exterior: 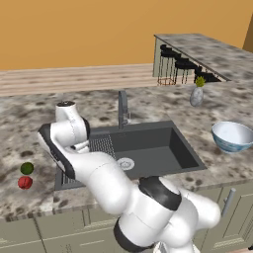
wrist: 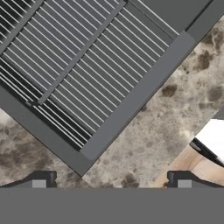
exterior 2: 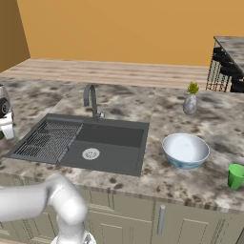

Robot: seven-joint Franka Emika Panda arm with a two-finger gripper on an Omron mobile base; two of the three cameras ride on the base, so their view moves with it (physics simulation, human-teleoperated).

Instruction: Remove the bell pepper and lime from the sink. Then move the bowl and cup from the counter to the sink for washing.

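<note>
The red bell pepper point(exterior: 24, 183) and the dark green lime point(exterior: 27, 168) lie side by side on the counter point(exterior: 20, 143), left of the sink point(exterior: 183, 148). The blue-patterned bowl point(exterior: 232, 136) point(exterior 2: 186, 150) stands on the counter right of the sink point(exterior 2: 114, 136). The bright green cup point(exterior 2: 235, 175) is further right, near the front edge. My gripper point(wrist: 111, 181) is open and empty, hovering over a corner of the ribbed rack point(wrist: 65, 57) and the sink's rim. Speckled counter point(wrist: 166, 131) lies beside that rim.
A dark faucet point(exterior: 122, 108) point(exterior 2: 91, 100) rises behind the basin, and the white drain ring point(exterior: 125, 163) point(exterior 2: 90, 153) sits on its floor. A grey vase with a plant point(exterior: 196, 94) point(exterior 2: 190, 101) stands at the back right. A raised stone bar point(exterior: 207, 49) with stools is beyond.
</note>
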